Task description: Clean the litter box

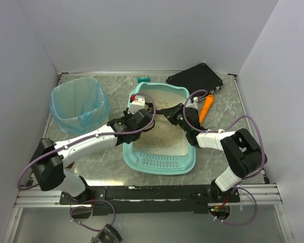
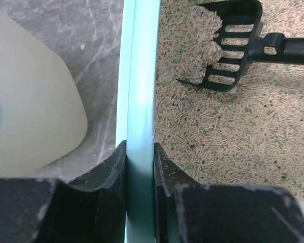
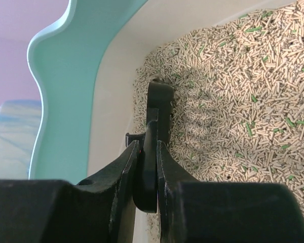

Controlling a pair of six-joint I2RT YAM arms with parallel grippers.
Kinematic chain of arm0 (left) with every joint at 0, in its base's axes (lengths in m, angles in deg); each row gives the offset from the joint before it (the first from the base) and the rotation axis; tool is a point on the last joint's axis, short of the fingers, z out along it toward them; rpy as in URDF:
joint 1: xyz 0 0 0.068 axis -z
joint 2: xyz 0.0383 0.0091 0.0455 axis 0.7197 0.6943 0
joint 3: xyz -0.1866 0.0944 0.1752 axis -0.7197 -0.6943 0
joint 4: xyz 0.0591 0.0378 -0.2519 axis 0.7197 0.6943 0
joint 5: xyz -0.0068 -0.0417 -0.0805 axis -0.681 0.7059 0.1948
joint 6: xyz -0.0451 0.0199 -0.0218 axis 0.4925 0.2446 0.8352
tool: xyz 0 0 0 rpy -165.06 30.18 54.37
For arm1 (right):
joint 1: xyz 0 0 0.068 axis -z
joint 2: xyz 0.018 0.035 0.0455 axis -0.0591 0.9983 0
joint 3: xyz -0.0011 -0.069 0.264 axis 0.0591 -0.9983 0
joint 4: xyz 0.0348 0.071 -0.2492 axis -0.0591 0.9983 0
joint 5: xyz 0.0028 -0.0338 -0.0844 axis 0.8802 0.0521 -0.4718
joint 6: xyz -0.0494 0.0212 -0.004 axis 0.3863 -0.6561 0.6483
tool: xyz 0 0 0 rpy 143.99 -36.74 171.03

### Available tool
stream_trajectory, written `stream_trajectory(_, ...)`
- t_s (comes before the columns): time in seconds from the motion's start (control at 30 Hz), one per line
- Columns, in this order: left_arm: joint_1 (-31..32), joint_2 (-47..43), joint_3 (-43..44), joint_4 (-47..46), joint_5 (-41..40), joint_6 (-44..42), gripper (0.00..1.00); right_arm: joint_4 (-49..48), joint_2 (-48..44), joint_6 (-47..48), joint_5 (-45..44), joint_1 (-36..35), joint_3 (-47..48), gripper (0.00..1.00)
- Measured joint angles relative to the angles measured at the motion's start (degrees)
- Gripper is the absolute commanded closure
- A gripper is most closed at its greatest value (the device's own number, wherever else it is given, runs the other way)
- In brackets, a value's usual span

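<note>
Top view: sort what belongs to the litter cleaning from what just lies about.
Job: teal plastic litter box with beige litter; black slotted plastic scoop; probably blue-bagged white bin.
Lying about: flat black case; orange carrot-shaped object; small teal item.

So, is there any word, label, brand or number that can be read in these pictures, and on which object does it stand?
No text can be read in any view.
The litter box, black scoop, blue-bagged bin and orange tool: no writing visible.
The black case: a small pale spot at its right corner, too small to tell whether it is text.
</note>
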Motion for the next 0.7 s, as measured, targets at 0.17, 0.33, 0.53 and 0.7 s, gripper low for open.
stream_trajectory(0.17, 0.0, -3.9, -6.1, -5.1, 1.5, 0.6, 0.99, 1.2, -3.1, 1.7, 0.1, -0.2, -2.1, 1.00)
stream_trajectory(0.33, 0.2, -5.7, -8.7, -7.0, 3.1, 1.4, 0.99, 5.0, -7.1, 3.0, 0.4, -0.7, -4.2, 1.00)
stream_trajectory(0.53, 0.4, -5.7, -8.7, -6.5, 3.6, 1.9, 0.99, 15.0, -10.5, 4.8, 0.5, -0.7, -2.3, 1.00)
stream_trajectory(0.7, 0.2, -5.7, -8.7, -5.6, 4.0, 1.1, 0.99, 23.4, -13.0, 8.1, -0.4, 0.0, 0.4, 1.00)
